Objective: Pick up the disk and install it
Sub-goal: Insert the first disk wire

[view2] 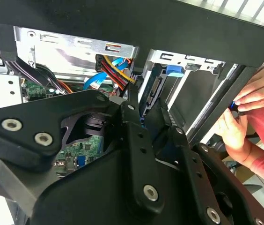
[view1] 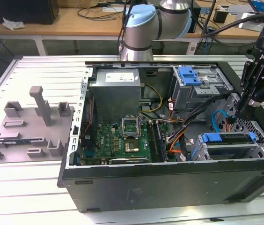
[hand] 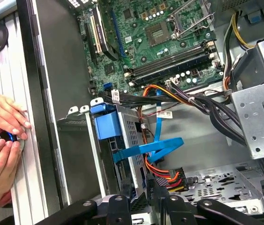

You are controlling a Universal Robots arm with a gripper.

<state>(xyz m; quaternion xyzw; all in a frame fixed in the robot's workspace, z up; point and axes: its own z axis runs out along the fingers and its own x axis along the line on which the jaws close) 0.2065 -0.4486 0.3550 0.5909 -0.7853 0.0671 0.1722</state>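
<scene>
Disk [view1: 230,142] sits in the drive cage at the exterior view's right, maybe not fully home, hard to say. Gripper [view1: 240,112] just above it, pinched closed, holding nothing. For seating: push square, avoid the blue cable [hand: 156,146].

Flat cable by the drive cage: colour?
Flat cable is blue; clearest in the first wrist view.

Slatted metal table [view1: 24,187], wooden desk [view1: 76,21] behind
</scene>
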